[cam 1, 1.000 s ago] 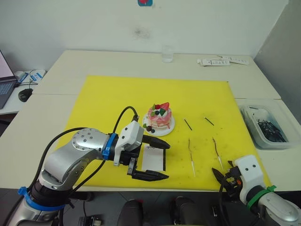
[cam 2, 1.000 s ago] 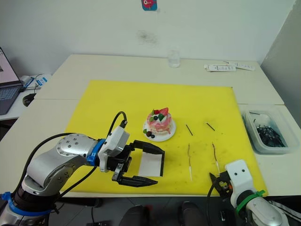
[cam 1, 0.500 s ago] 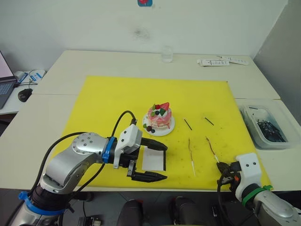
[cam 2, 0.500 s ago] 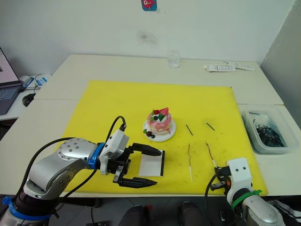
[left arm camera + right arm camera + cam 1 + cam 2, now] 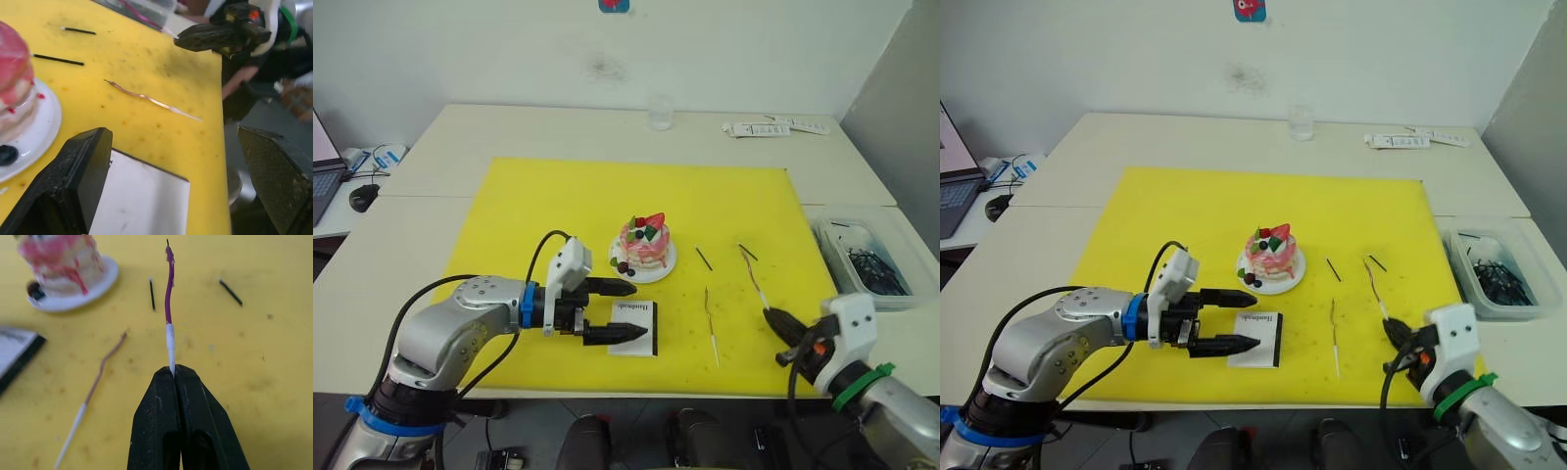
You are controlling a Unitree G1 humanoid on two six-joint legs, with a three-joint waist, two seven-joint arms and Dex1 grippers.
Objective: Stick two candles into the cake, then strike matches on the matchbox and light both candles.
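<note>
Yellow mat (image 5: 558, 196) across the table, with the cake (image 5: 644, 240) on its small white plate (image 5: 664, 268) near the middle. Clearly the first step, and only half begun: no candle in the cake yet. Right gripper (image 5: 172, 377) clenched on the white end of one candle (image 5: 168, 289), lifted clear of the mat at the near right, dark reddish wavy stem pointing up and away toward the cake. Second candle (image 5: 710, 318) flat on the mat, between the matchbox and the held one, white tip nearest. Two matches (image 5: 704, 258) lying farther back, right of the plate, well apart from each other. Left gripper (image 5: 625, 312) spread wide, one finger across the middle of the matchbox (image 5: 633, 328), the other nearer the plate; holding nothing.

Next move, by judgement: carry the held candle left to the cake, turn it upright, and press the white end into the soft top among the strawberry and berries. Thin and bendy by the look, so likely to buckle if pushed off-axis.
</note>
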